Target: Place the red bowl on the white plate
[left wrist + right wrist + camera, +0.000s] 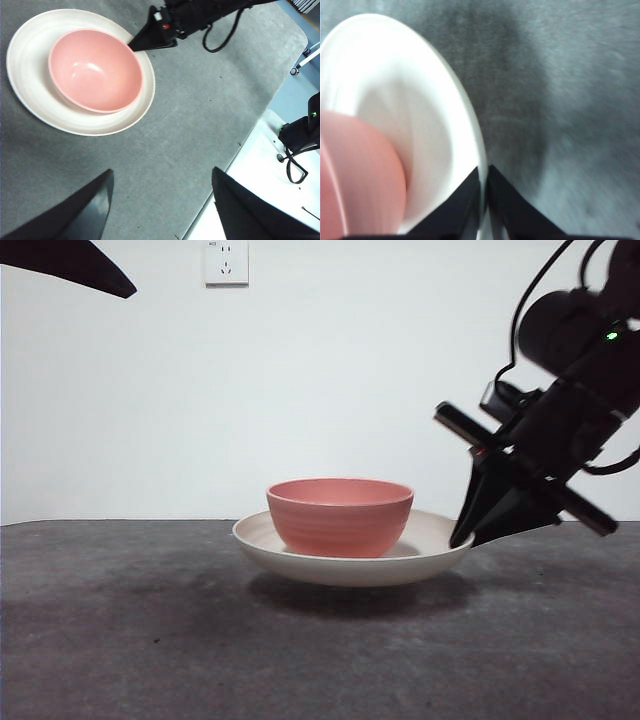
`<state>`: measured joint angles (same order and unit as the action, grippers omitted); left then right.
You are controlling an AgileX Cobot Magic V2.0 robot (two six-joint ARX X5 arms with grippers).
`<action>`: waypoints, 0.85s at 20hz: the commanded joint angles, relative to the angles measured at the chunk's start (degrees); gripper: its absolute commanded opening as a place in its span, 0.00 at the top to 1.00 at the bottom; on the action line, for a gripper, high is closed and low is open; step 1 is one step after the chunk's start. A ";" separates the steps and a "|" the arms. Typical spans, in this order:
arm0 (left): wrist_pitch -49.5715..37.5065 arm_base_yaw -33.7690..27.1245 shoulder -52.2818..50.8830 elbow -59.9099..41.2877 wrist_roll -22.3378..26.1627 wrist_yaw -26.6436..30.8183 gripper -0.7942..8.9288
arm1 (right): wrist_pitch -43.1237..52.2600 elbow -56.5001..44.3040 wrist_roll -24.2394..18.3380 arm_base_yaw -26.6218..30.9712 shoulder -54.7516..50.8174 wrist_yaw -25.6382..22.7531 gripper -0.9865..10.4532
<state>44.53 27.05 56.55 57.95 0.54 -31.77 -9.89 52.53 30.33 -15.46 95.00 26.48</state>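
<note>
The red bowl (340,515) stands upright inside the white plate (430,545) at the middle of the grey table. My right gripper (462,538) comes down from the upper right, and its jaws are closed on the plate's right rim. In the right wrist view the thin white rim (395,75) runs between the two jaws of the right gripper (482,172), with the bowl (355,175) beside them. The left wrist view shows the bowl (95,70) in the plate (30,85) and the right gripper (132,47) at the rim. My left gripper (162,172) is open and empty, high above the table.
A wall socket (226,260) is on the white wall behind. The table's edge (235,150) runs close to the left gripper, with a white surface (250,200) and cables beyond it. The left arm shows as a black tip (70,265) at the top left corner.
</note>
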 commanded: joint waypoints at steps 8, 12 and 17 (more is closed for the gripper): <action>-0.37 0.35 0.28 0.46 0.28 -0.42 0.60 | 0.66 6.80 1.09 -2.67 8.50 -1.03 0.90; -0.39 0.35 0.28 0.46 0.28 -0.42 0.60 | -1.75 6.80 0.04 -2.67 8.50 -1.07 0.90; -0.37 0.35 0.28 0.46 0.28 -0.42 0.60 | -2.08 6.80 0.11 -2.67 8.48 -1.07 0.71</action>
<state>44.56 27.07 56.55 57.95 0.54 -31.77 -12.19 58.15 30.48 -17.85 102.78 25.34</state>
